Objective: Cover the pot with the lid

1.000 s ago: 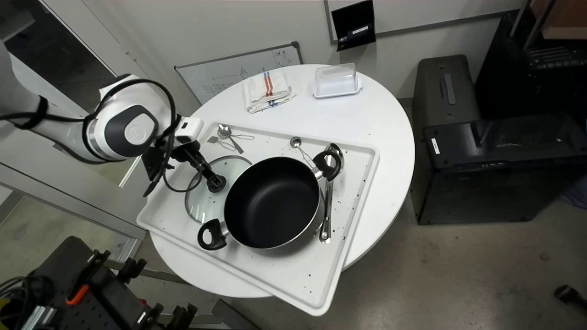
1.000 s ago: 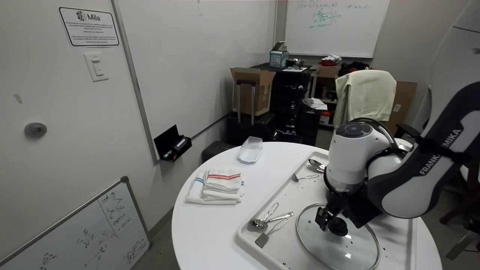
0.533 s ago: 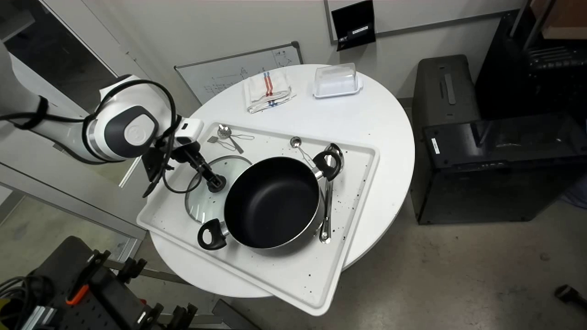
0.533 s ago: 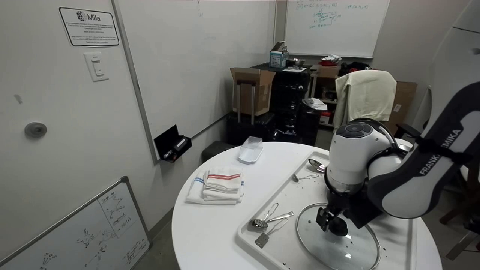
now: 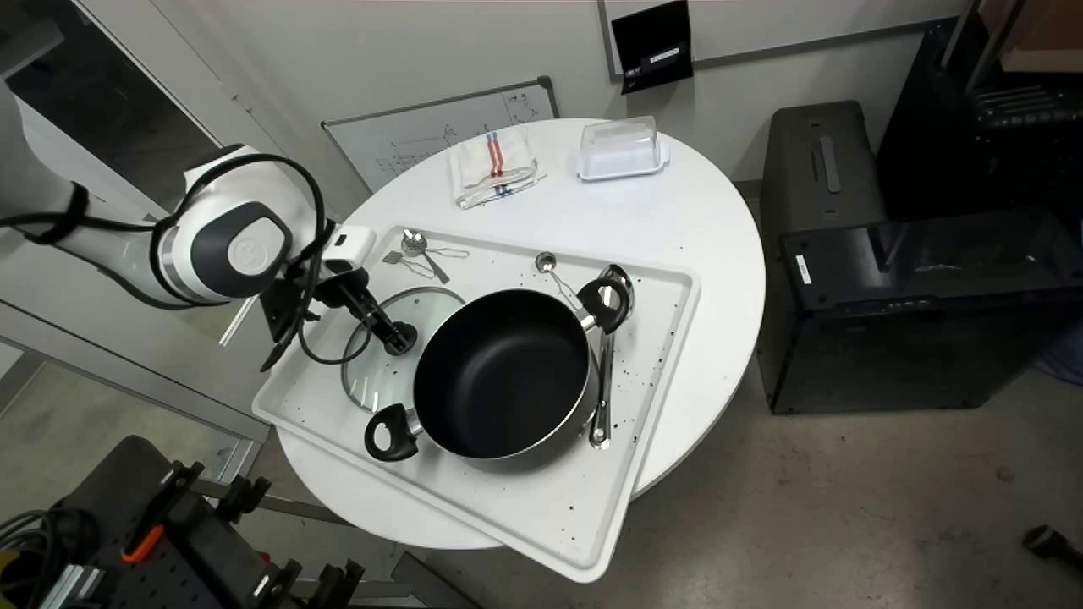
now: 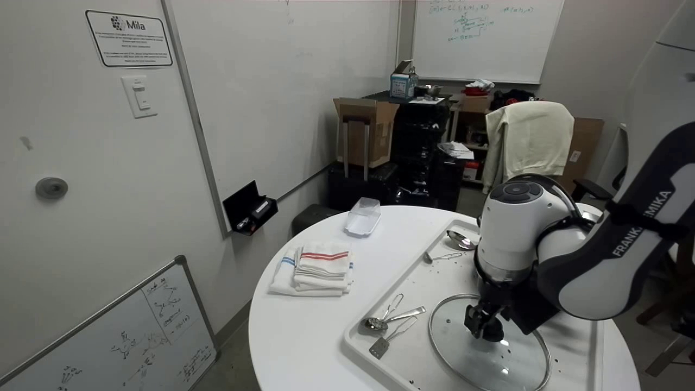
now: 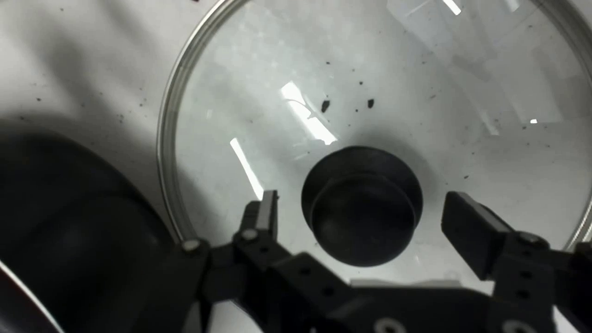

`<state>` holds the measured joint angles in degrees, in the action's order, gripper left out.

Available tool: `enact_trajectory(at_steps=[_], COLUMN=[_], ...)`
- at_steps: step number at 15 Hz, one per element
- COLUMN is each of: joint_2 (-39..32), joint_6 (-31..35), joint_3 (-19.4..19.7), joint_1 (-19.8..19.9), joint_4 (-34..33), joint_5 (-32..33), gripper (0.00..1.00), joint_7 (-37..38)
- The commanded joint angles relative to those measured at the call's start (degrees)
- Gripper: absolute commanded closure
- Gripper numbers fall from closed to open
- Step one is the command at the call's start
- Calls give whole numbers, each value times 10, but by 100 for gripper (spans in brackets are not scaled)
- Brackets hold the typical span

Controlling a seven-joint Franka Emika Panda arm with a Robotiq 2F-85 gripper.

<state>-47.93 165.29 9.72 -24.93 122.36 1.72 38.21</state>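
Lid [image 6: 491,355] flat on tray [image 5: 541,512], left of uncovered pot [image 5: 505,376] in an exterior view. Touching or just beside: cannot tell.

Clear glass, metal rim, dark knob [image 7: 363,210] at centre. Probably stiff, fairly heavy for its width, slick on the glass, breakable if dropped or knocked against pot. Best hold: knob, from left and right sides, squeezed firmly. Rounded, so maybe prone to slip or tilt under an off-centre grip; lift level, raise above pot's rim before going across.

Wide-spread hand [image 7: 365,217] in wrist view, with pads [image 7: 469,233] left and right of knob, gap on both sides, not holding anything. Likely just ahead of the grasp. Hard to judge pad height against knob.

Surface: pale, low-rimmed tray on round white table [image 5: 694,216]. Dark specks [image 7: 325,106] scattered about, some within lid's outline. Small metal utensils [image 5: 415,244] at far left of tray in an exterior view; long metal spoon [image 5: 601,406] right of pot. Folded towels [image 5: 495,169] and clear-topped dish [image 5: 622,152] on table's far side.

Room: leaning whiteboard [image 5: 457,127] beyond table, large dark container [image 5: 914,338] off to right; pale garment [image 6: 529,138] hung at far right in an exterior view.
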Motion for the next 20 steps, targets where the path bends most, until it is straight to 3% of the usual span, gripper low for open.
enact_trajectory(at_steps=[1,4,6,12,20], joint_2=[8,9,14,61,206], joint_6=[-2,0,1,0,-13], joint_3=[-2,-1,0,-2,-12], joint_1=[1,0,-2,-3,-1], joint_4=[8,8,11,51,154], joint_5=[-14,-14,-12,-7,-2], gripper=[40,65,75,75,75], joint_7=[-20,-20,-20,-36,-81])
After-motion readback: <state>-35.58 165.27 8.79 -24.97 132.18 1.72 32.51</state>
